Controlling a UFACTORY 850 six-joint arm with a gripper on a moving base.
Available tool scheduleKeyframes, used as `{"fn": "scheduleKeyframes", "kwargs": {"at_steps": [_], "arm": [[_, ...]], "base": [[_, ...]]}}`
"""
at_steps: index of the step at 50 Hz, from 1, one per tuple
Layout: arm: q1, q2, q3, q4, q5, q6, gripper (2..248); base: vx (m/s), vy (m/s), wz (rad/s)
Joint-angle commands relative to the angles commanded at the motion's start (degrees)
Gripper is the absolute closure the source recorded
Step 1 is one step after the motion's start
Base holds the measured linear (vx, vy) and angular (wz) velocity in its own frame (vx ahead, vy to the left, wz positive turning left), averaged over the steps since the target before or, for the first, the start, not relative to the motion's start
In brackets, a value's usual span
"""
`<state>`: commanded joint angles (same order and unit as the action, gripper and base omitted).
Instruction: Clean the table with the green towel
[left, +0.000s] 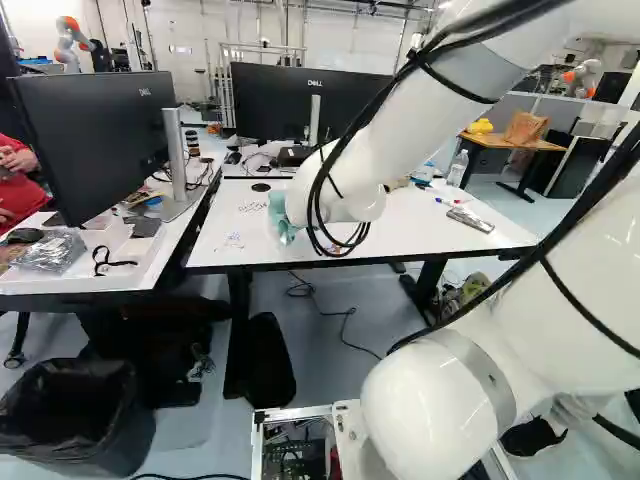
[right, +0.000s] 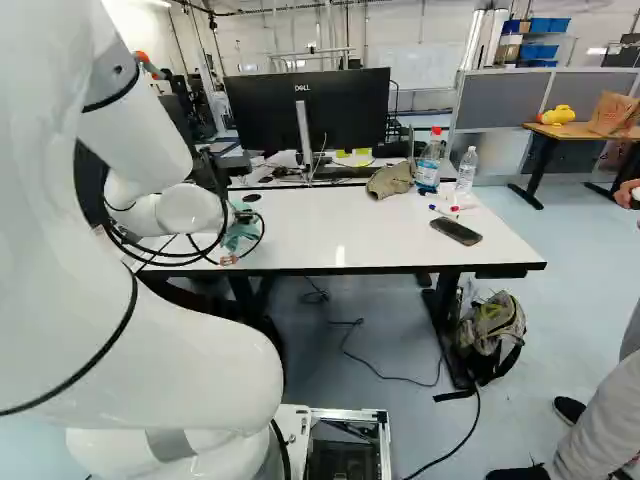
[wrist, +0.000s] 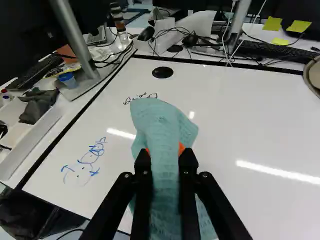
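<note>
Closest up, my white arm (left: 430, 410); my gripper (right: 230, 258) is clenched on the green towel (wrist: 160, 125), bunched between both fingers over the left part of the white table (right: 340, 225); can't tell if it touches the top. Left to right: black bin (left: 75, 415) on the floor, side desk (left: 95, 285) with a monitor (left: 95, 140). On the table, blue doodle (wrist: 85, 162) toward the side desk, then black writing (wrist: 140, 98) just past the towel, round black disc (wrist: 162, 72) beyond. Another monitor (right: 308, 110) behind. Then cap (right: 391, 180), two bottles (right: 428, 165), markers (right: 443, 211), phone (right: 456, 232). Backpack (right: 492, 330) on the floor by the table's right leg. Far right, wooden desk (right: 575, 131) with a paper bag (right: 612, 113).
</note>
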<state>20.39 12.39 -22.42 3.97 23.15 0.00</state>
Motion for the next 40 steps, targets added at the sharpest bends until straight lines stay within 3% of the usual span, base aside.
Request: {"fn": "scheduleKeyframes", "kwargs": {"at_steps": [12,40], "arm": [[2.4,0.6,-1.1,0.0,0.0,0.0,191],[7.9,-3.3,-4.7,0.0,0.0,0.0,191]], "base": [[0.0,0.0,0.0],[0.0,0.0,0.0]]}}
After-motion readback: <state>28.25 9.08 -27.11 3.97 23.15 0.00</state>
